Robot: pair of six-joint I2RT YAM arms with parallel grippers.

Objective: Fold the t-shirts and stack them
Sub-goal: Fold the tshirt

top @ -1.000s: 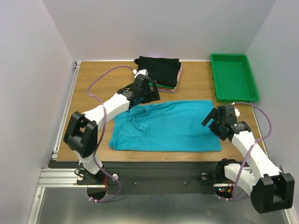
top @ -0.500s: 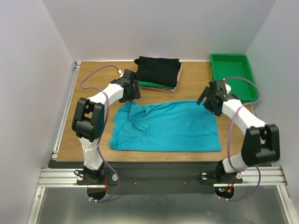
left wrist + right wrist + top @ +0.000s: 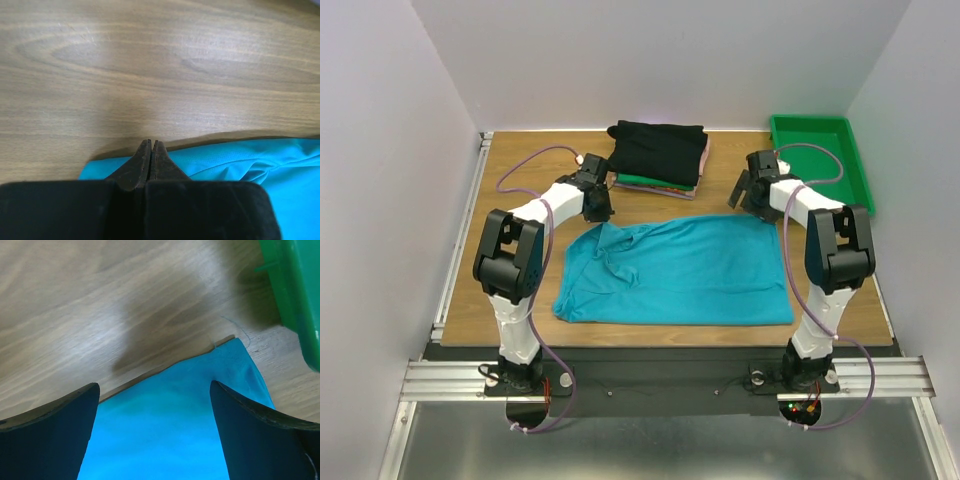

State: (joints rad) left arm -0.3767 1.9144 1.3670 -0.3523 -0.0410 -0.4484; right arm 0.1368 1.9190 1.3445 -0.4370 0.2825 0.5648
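Now your left gripper point(image 3: 151, 146) is pressing its fingers together at the far left edge of the teal shirt point(image 3: 680, 270). Your right gripper point(image 3: 153, 385) is hovering spread over its far right corner. Shirt is lying on the table point(image 3: 735, 165).

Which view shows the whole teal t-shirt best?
Top external: the teal t-shirt lies spread out in full there, most of its outline visible. The left wrist view catches only a strip along one edge, the right wrist view only one corner.

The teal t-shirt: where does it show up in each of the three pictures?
Top external: teal t-shirt spread mid-table, between the arms.
Left wrist: bottom strip, under the shut left claw.
Right wrist: bottom centre, between the open right claw fingers.
Shared landmark: the wooden table.
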